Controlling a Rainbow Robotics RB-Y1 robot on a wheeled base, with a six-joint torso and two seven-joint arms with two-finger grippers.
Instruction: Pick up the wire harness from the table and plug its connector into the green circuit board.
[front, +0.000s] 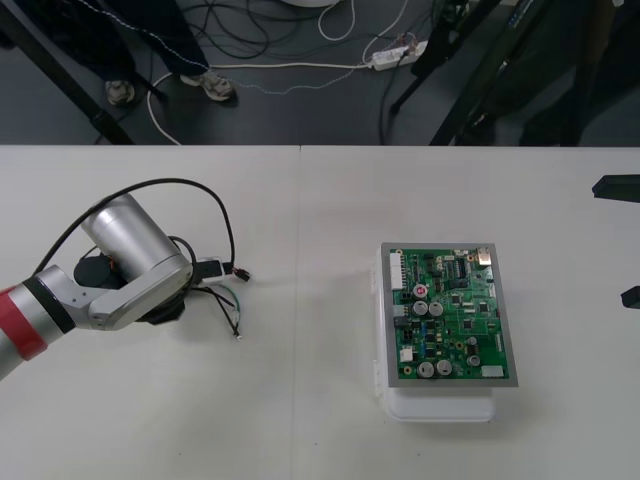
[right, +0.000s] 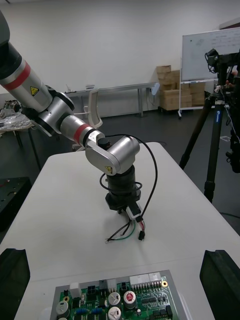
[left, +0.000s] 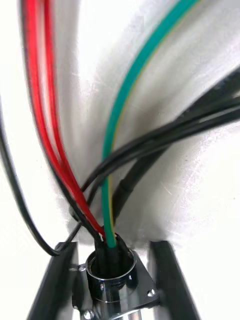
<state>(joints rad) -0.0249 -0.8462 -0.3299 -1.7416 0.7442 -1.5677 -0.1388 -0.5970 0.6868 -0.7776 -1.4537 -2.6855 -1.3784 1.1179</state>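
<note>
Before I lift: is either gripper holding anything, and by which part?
The left gripper grips the harness by its metal socket, a finger on each side of the flange. The right gripper, open, holds nothing.

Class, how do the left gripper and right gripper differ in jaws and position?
Jaws: left gripper shut on the harness socket; right gripper wide open, empty. Position: left gripper down on the table, left of the board; right gripper at the table's right edge. Both have black jaws.
</note>
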